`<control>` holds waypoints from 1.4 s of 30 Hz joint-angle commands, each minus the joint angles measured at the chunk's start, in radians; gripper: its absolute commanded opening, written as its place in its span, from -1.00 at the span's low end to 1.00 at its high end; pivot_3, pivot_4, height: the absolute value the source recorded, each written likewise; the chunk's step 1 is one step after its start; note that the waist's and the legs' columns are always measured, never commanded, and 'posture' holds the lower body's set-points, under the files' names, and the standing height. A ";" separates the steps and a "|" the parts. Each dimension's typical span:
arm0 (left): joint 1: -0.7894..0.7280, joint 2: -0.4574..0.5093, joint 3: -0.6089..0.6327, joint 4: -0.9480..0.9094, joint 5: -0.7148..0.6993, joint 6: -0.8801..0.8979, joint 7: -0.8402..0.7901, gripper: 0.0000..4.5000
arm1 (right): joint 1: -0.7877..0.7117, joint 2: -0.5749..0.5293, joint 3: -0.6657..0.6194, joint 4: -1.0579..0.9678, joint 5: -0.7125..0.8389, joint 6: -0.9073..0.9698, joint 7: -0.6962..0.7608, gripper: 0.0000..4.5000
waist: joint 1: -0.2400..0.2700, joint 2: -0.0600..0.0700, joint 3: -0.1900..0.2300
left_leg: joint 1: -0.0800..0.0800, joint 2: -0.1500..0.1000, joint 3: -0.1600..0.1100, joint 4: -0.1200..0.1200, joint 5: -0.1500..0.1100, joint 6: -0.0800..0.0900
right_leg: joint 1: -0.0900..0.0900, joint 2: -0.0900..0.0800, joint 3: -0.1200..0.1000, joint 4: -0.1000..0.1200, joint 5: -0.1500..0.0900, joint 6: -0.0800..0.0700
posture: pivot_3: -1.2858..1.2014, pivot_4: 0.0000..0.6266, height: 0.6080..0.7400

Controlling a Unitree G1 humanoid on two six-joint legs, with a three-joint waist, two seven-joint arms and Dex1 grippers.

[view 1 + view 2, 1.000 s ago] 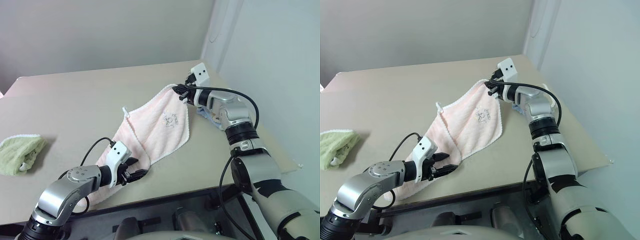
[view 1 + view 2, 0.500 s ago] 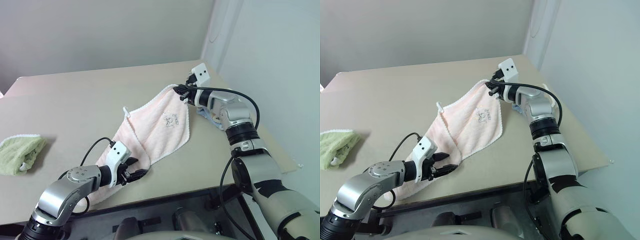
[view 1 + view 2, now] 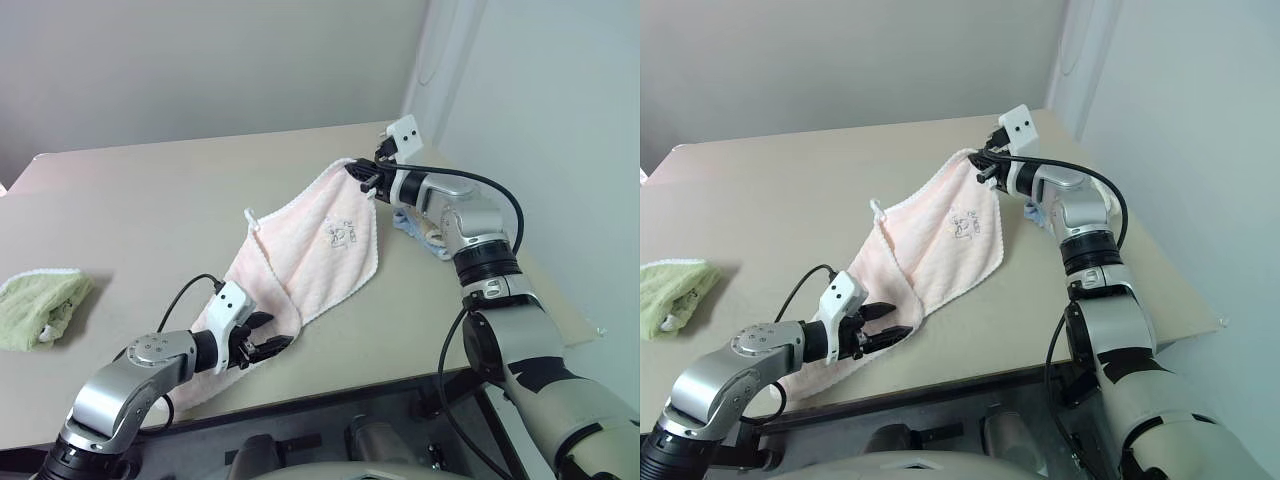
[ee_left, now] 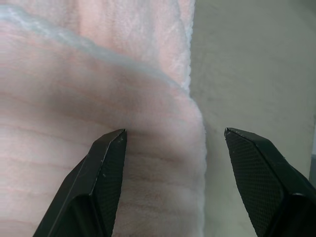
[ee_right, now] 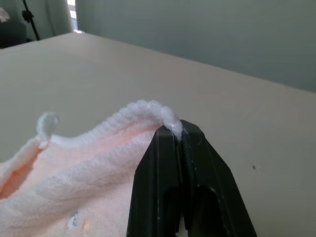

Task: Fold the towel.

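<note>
The pale pink towel [image 3: 310, 250] stretches slantwise over the beige table [image 3: 150, 210], from its near corner by the front edge up to a raised far corner. My right gripper [image 3: 364, 174] is shut on that far corner, whose white edging [image 5: 148, 109] bunches at the fingertips, and holds it above the table. A small white loop [image 3: 250, 219] sticks up from the left edge, and a grey motif [image 3: 342, 233] shows on the hanging face. My left gripper [image 3: 268, 343] stands open just over the towel's near corner [image 4: 163, 163], one finger over the cloth and the other past its edge.
A light green towel [image 3: 38, 308] lies crumpled at the table's left side. A small pale blue and tan thing [image 3: 425, 232] lies under my right forearm near the right edge. The table's front edge runs just below my left gripper.
My right gripper has lifted the towel's far corner slightly higher. The left gripper has stayed open at the near corner.
</note>
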 commanded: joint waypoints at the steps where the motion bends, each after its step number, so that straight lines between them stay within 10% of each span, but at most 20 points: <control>1: -0.001 0.008 0.019 0.003 0.022 -0.045 -0.014 0.49 | -0.056 -0.007 -0.029 -0.085 0.033 0.011 0.003 -0.98 | 0.000 0.000 0.000 | 0.000 0.000 0.000 0.000 0.000 0.000 | 0.000 0.000 0.000 0.000 0.000 0.000 | 0.03 -1.00 1.00; 42: -0.127 -0.145 -0.061 0.051 0.108 -0.011 0.060 0.49 | -0.059 -0.008 -0.002 -0.311 0.074 0.106 0.031 -0.98 | 0.002 0.000 0.000 | 0.000 0.000 0.000 0.000 0.000 0.000 | 0.000 0.000 0.000 0.000 0.000 0.000 | 0.03 -1.00 1.00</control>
